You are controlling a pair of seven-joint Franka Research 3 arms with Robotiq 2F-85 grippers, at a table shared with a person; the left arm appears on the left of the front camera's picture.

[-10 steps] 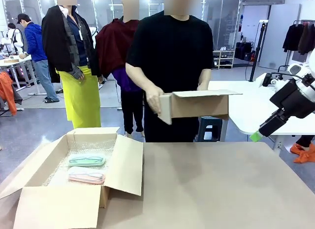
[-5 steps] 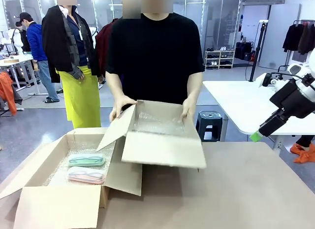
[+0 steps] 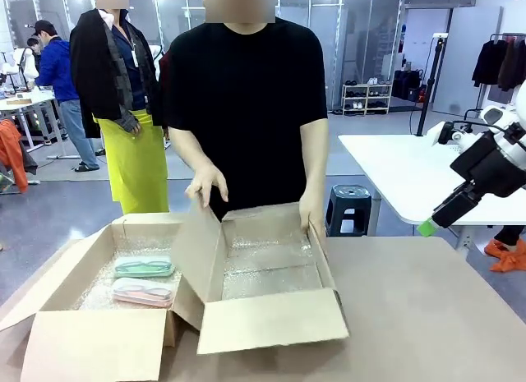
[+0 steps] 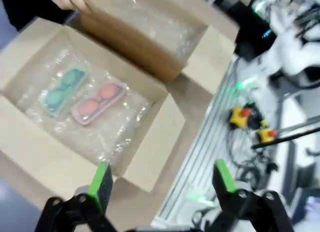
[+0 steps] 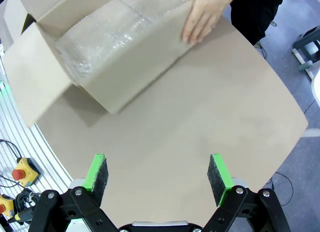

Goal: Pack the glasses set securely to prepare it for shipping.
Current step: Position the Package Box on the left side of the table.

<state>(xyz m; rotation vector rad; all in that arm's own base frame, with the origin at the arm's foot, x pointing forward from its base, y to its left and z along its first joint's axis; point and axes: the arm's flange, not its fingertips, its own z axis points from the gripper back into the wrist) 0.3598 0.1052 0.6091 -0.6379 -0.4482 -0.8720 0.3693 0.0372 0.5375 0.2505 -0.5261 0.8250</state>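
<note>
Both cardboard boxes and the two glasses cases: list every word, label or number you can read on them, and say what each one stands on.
None can be read.
Left box: plain brown card, no print showing.
Right box: plain brown card, no print showing.
Mint green case: no lettering can be made out; too small and blurred.
Pink case: the same.

Two open cardboard boxes (image 3: 263,271) (image 3: 90,316) lined with bubble wrap (image 5: 100,40) sit side by side on table (image 5: 210,117), well beyond both jaws.
</note>
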